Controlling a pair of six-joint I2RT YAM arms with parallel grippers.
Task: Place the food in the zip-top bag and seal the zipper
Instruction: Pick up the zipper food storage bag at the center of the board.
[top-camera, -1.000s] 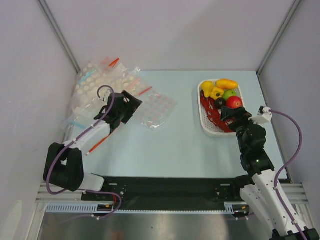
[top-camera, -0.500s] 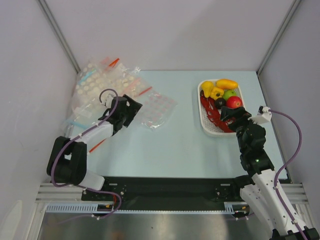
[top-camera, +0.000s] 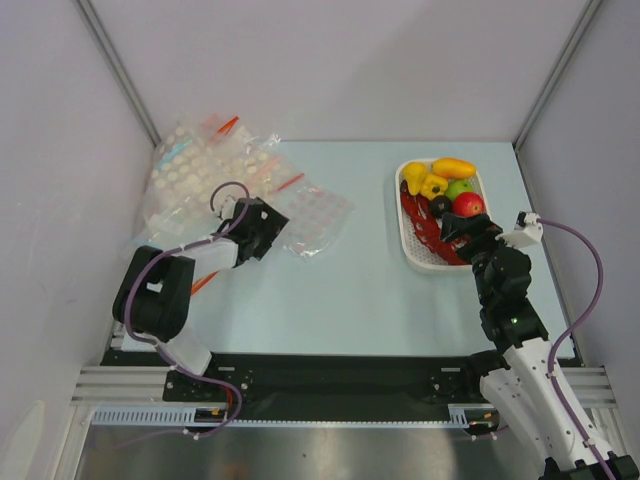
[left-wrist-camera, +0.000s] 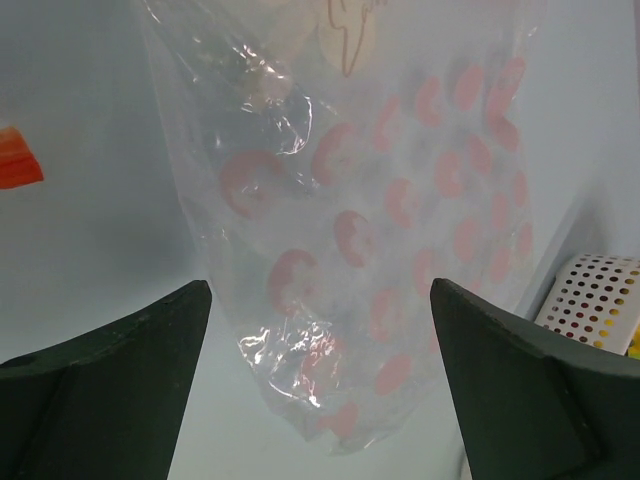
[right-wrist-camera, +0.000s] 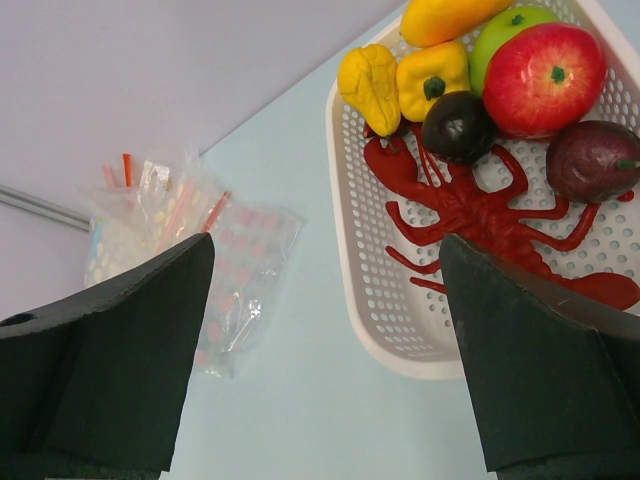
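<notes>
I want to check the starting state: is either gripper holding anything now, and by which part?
Nothing is held. The left gripper is open near a pink-dotted bag, and the right gripper is open near the basket.

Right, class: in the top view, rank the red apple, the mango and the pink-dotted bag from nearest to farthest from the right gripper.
1. Red apple, in the basket, just beyond the right gripper.
2. Mango, at the basket's far end.
3. Pink-dotted bag, mid-table, well to the left.
</notes>
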